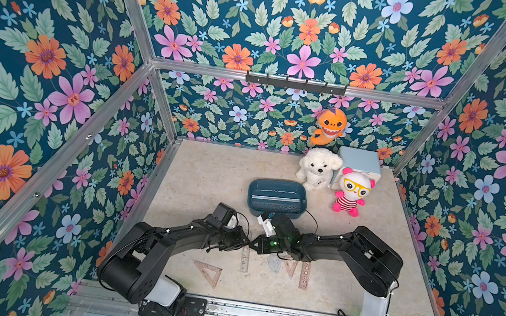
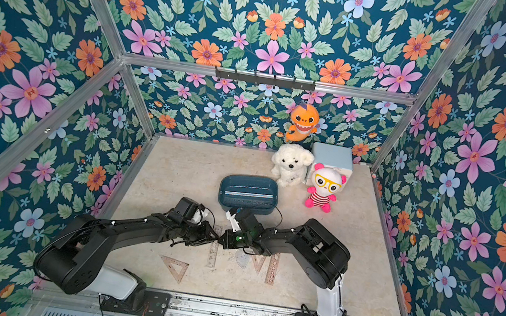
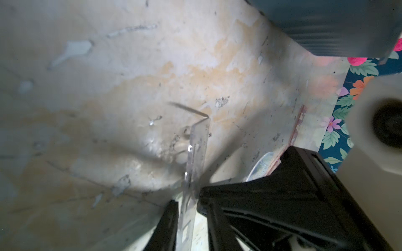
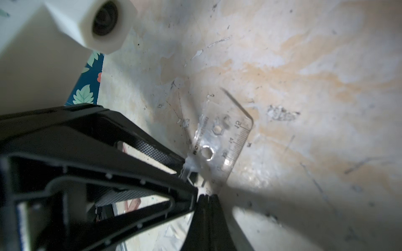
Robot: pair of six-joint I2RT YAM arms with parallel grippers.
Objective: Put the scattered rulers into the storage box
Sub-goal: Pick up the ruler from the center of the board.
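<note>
Near side of dark teal plastic storage box (image 1: 250, 193): clear plastic ruler (image 4: 226, 139) is beside closed right gripper (image 4: 205, 196); flanked by left gripper (image 3: 188, 197), grip cannot be told.

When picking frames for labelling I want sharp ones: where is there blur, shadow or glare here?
In both top views: sharp, evenly lit, but the loose rulers look faint; left wrist view: the storage box is blurred; right wrist view: the clear ruler reads crisply, with a dark shadow beside it.

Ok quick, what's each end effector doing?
Left end effector: around the clear ruler, grip cannot be told.
Right end effector: closed, beside that ruler.
</note>
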